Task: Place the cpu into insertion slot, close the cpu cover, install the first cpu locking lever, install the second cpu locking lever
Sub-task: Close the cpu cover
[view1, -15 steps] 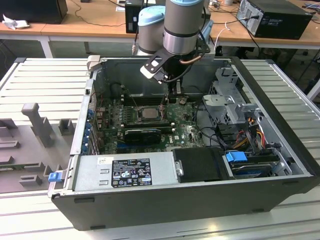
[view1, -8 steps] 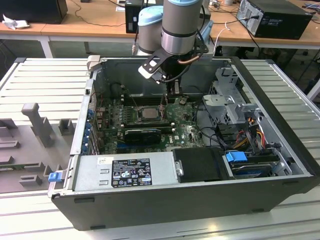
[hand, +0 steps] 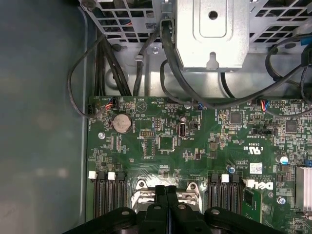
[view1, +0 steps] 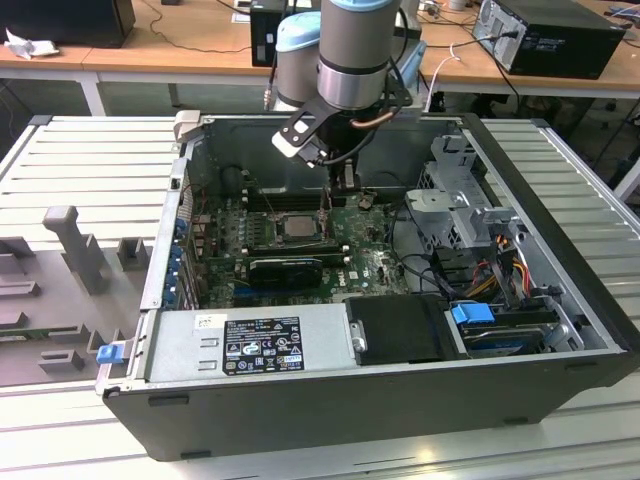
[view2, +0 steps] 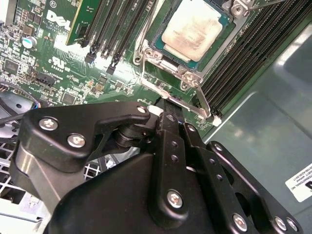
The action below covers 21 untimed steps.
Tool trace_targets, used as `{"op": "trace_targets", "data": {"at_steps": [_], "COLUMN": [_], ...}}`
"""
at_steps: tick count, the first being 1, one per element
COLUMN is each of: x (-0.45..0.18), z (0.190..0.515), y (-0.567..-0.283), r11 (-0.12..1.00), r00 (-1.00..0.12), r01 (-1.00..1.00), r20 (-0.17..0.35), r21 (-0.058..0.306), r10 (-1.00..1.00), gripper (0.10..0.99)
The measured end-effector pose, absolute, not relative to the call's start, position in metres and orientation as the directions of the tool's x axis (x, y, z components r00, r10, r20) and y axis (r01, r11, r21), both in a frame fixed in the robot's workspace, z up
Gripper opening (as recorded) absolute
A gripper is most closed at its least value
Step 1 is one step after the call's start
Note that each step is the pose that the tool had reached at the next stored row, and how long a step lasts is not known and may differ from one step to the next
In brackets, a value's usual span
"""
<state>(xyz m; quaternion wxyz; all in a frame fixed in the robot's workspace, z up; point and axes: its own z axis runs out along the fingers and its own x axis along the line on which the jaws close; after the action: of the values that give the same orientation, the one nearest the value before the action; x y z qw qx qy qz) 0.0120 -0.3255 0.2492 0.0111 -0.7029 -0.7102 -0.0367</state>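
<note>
The cpu (view2: 195, 27) lies flat in the insertion slot (view2: 157, 48) of the green motherboard (view2: 53, 63), its pale metal face showing. The silvery cpu cover (view2: 187, 78) lies down around it. A thin metal locking lever (view2: 202, 100) runs along the socket's edge, and another (view2: 258, 4) shows at the far corner. My gripper (view2: 165, 102) is shut, its tips right at the near lever rod beside the socket. In the first wrist view the gripper (hand: 165, 189) hangs over the socket frame (hand: 141, 187). In the exterior view the gripper (view1: 335, 195) stands just beyond the cpu (view1: 297, 226).
The motherboard sits deep in an open computer case (view1: 560, 200) with tall walls. Black RAM slots (view2: 243, 63) flank the socket. A drive cage (hand: 212, 34) and loose cables (hand: 170, 73) lie past the board. A power supply (view1: 250, 345) fills the near side.
</note>
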Motion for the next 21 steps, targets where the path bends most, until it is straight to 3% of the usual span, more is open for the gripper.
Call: {"op": "trace_targets", "data": {"at_steps": [15, 21], "x": [0.004, -0.019], "z": [0.249, 0.235], "y": [-0.325, -0.325], "r11": [0.009, 0.009], "r00": [-0.012, -0.012], "r01": [0.999, 0.999], "r20": [0.068, 0.068], "r21": [0.036, 0.037], "r10": [0.998, 0.998], "gripper": [0.106, 0.106]}}
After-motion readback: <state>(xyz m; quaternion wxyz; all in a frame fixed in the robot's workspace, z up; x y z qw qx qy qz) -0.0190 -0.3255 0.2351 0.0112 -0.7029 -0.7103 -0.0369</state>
